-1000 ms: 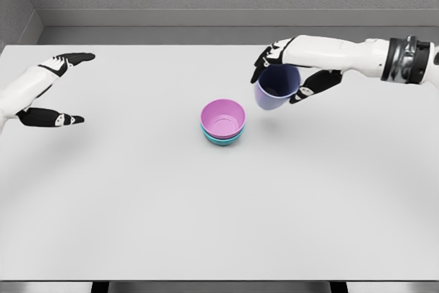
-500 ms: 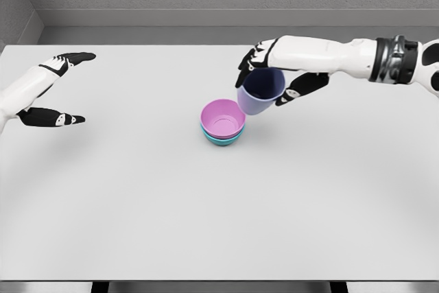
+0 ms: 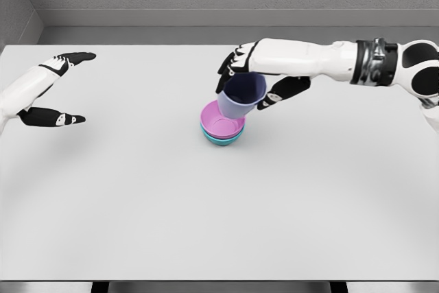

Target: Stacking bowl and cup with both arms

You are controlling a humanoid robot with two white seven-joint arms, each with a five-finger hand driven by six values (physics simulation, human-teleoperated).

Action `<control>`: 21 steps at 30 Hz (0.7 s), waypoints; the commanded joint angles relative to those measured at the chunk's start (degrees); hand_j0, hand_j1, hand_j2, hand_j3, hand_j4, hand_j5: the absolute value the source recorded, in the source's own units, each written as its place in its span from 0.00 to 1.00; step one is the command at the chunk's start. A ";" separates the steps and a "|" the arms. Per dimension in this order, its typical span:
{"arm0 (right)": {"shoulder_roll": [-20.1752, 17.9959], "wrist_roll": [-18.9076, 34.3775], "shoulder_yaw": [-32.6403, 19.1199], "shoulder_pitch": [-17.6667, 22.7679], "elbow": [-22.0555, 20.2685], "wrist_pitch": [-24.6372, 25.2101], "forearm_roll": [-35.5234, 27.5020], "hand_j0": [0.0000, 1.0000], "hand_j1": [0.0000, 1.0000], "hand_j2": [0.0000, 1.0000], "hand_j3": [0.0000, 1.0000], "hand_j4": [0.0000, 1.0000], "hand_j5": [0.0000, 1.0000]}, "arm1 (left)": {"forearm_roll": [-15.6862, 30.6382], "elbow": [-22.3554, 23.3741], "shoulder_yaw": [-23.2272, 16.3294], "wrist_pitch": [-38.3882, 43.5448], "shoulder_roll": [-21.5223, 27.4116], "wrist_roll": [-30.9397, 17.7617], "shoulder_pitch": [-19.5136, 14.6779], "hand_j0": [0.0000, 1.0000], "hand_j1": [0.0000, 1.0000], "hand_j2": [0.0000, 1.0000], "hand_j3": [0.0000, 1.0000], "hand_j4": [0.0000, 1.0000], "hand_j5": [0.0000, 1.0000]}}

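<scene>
Leftward since a second ago, my right arm has carried the cup from beside the bowls to directly above them; my left arm has not shifted. At the far left, my left hand (image 3: 49, 90) hovers over the white bench (image 3: 137, 204) with thumb and fingers spread wide, holding nothing. Near the middle of the bench sits a glossy pink bowl (image 3: 218, 126) nested inside a teal bowl (image 3: 223, 141), whose rim peeks out beneath it. My right hand (image 3: 252, 81) grips the lavender plastic cup (image 3: 241, 97) around its rim, fingers on the far side and thumb on the near side. That cup tilts, mouth toward me, its base over the pink bowl's far rim; whether it touches I cannot tell.
</scene>
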 commanded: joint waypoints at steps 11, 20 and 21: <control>2.78 -0.04 0.63 0.09 0.34 0.34 2.07 0.67 0.67 0.67 0.67 0.67 0.67 | 0.44 -0.06 0.01 0.15 -0.63 0.03 -0.09 1.00 1.00 1.00 1.00 1.00 1.00; 4.80 -0.04 1.42 0.18 3.94 0.52 3.30 0.67 0.67 0.67 0.67 0.67 0.67 | 0.53 -0.06 0.01 0.15 -0.72 0.03 0.00 1.00 1.00 1.00 1.00 1.00 1.00; 4.89 -0.04 1.34 0.18 4.12 0.52 3.39 0.67 0.67 0.67 0.67 0.67 0.67 | 0.44 -0.06 0.01 0.15 -0.72 0.03 0.00 1.00 1.00 1.00 1.00 1.00 1.00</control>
